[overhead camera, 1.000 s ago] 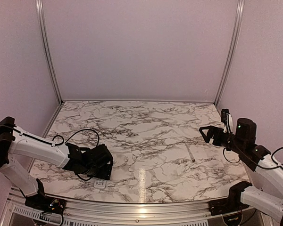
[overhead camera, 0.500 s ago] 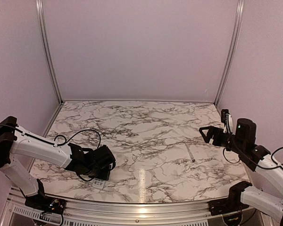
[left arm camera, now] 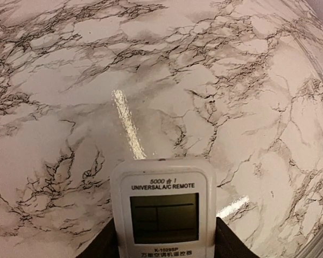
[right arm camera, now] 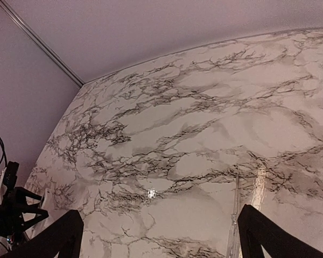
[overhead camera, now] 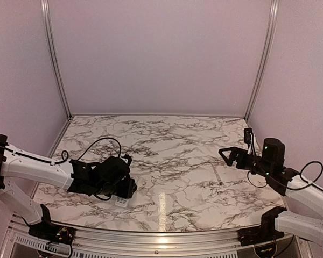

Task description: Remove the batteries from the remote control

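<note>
Left gripper (overhead camera: 124, 194) clamps the remote (left arm camera: 161, 207) at the table's (overhead camera: 172, 161) near edge, while the right gripper (right arm camera: 160, 217) gapes over open marble.

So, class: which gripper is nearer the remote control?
Left. The left gripper has its fingers on either side of the remote control, near the table front edge. The right gripper hangs open over the right side, well away.

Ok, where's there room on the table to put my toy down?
The whole middle and back of the table is bare, from the left gripper over to the strip. Busy spots: the near-left corner, where that gripper clamps the remote, and the right side, around the strip and the open right gripper.
</note>
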Controlling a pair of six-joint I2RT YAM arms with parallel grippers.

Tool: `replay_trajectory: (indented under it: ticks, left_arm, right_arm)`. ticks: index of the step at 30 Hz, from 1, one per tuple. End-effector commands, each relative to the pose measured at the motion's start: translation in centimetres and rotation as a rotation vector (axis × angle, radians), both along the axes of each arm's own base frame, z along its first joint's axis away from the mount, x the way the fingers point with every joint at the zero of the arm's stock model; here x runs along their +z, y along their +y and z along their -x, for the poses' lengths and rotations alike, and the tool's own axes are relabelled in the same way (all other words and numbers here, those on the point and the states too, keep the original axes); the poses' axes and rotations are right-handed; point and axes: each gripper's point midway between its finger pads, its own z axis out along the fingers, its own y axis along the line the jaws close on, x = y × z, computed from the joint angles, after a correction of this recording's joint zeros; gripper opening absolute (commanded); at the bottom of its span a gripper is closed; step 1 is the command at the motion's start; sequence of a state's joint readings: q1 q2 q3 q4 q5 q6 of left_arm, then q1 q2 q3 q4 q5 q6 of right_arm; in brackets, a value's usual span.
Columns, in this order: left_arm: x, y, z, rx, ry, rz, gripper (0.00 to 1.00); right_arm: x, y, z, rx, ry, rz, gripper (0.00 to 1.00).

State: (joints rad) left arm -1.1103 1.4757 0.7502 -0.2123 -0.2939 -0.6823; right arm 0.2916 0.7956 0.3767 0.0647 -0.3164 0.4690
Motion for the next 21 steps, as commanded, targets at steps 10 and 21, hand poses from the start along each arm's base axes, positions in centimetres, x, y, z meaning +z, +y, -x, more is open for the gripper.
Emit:
replay_trajectory:
  ticks: [10, 21]
  left_arm:
    - [13.0, -5.1, -1.2, -0.186, -0.367, 0.42, 0.35]
    - [20.0, -6.5, 1.5, -0.356, -0.51, 0.704, 0.34]
  right_arm:
    - [2.3, 12.1, 2.9, 0.497, -0.095, -0.144, 0.98]
    - [6.3, 18.8, 9.2, 0.843, -0.301, -0.253, 0.98]
